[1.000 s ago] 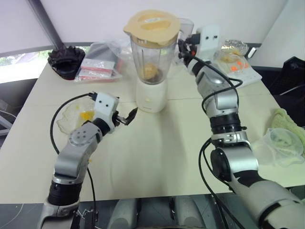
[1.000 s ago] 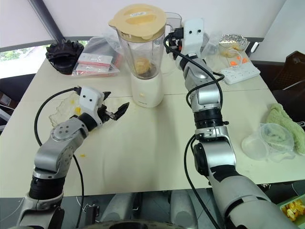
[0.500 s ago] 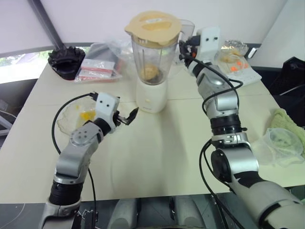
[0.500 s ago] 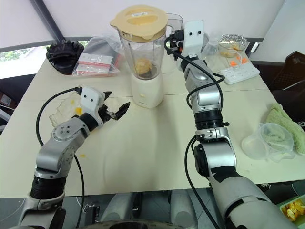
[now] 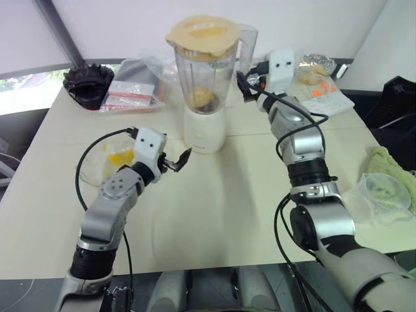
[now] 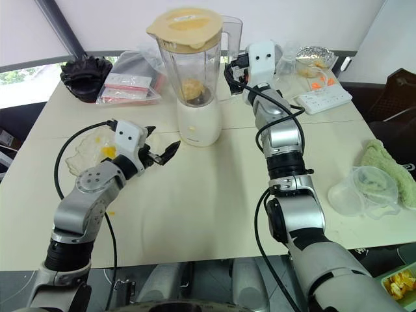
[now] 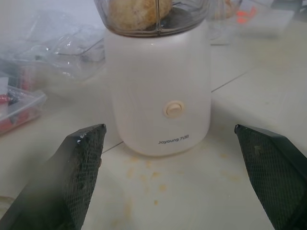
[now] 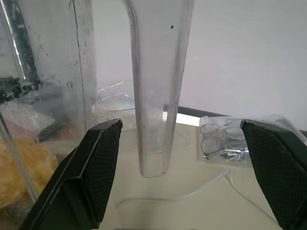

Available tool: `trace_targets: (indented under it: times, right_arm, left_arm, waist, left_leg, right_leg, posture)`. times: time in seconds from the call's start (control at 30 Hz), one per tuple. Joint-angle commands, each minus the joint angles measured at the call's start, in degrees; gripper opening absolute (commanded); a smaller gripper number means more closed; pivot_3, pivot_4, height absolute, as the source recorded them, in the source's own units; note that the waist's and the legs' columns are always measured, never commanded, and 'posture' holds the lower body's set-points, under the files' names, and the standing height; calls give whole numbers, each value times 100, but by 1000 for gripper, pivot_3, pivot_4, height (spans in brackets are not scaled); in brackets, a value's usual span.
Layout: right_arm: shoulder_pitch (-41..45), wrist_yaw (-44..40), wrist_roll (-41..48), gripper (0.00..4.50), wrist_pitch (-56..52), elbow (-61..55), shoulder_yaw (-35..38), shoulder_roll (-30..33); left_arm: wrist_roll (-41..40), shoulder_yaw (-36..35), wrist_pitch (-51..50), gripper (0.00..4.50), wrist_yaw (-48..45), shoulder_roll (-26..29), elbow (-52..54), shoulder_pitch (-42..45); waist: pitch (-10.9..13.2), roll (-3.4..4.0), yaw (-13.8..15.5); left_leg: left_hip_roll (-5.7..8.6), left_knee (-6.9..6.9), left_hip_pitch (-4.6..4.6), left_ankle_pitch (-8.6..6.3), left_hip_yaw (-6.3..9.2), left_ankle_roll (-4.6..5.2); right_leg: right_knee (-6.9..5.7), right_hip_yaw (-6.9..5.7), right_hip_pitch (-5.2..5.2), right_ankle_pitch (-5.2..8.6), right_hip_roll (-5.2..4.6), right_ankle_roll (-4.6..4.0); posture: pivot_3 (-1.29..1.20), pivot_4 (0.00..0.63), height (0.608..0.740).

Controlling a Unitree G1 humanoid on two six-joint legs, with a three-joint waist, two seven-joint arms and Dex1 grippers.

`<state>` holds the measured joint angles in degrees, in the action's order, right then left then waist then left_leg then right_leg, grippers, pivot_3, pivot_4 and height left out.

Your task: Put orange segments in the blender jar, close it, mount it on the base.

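Right wrist view, right end effector (image 8: 180, 187) open around blender jar (image 6: 188, 62) handle

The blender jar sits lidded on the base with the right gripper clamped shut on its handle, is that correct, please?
Not quite: the right gripper is open, its fingers standing apart on either side of the handle, as the right wrist view shows. The blender jar does sit lidded on the base.

Cream table (image 5: 227, 214) against white wall (image 5: 123, 26); dark slanted pole (image 5: 55, 29) rear left; daylight at left edge.
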<state>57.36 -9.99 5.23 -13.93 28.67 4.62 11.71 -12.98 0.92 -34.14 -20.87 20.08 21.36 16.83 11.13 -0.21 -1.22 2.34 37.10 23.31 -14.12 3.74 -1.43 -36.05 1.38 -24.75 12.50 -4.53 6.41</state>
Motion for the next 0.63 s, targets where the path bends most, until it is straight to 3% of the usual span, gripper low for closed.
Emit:
trace_targets:
  times: [0.03, 0.1, 0.23, 0.37, 0.5, 0.63]
  right_arm:
    - [41, -108, 1, 4216, 34, -283, -3, 96]
    - [-194, -434, 138, 4216, -104, -632, 9, 246]
    - [-1444, -2298, 966, 4216, -936, -2479, -50, 1299]
    - [-2421, -3555, 1753, 4216, -1641, -3847, 7, 2369]
    - [-3140, -4184, 2432, 4216, -2178, -4633, 363, 3106]
    - [-3409, -4171, 2798, 4216, -2477, -4888, 691, 3324]
  left_arm:
    - [-2, -91, 121, 4500, 23, 9, 193, 35]
    - [-52, -144, 115, 4500, -6, 32, 229, 14]
    - [-176, -389, 67, 4500, -31, 107, 327, -27]
    - [-317, -599, -24, 4500, -82, 242, 526, -111]
    - [-415, -759, -73, 4500, -122, 398, 754, -219]
    - [-663, -862, -82, 4500, -285, 486, 932, -347]
  waist:
    - [0, 0, 4]
    - [0, 0, 6]
    - [-1, -2, 91]
    - [1, -4, 31]
    - [2, -8, 8]
    - [3, -9, 18]
  left_leg:
    - [0, 0, 0, 0, 0, 0]
    - [0, 1, 0, 0, 0, 0]
    - [-4, 2, 3, 0, 10, 1]
    - [-1, 3, 7, -3, 7, 5]
    - [-11, 7, -11, -3, -8, 5]
    - [-19, 16, -31, -2, -7, 5]
  right_leg:
    - [0, 0, 0, 0, 0, 0]
    - [0, 0, 0, 0, 0, 0]
    - [6, -4, 7, 1, -2, 1]
    - [17, -6, 10, 3, -11, 5]
    - [15, 1, 18, 3, 8, 2]
    - [11, 1, 39, 13, 16, -24]
  posture:
    - [0, 150, 740]
    - [0, 150, 740]
    - [0, 150, 740]
    - [0, 150, 740]
    - [0, 150, 740]
    - [0, 150, 740]
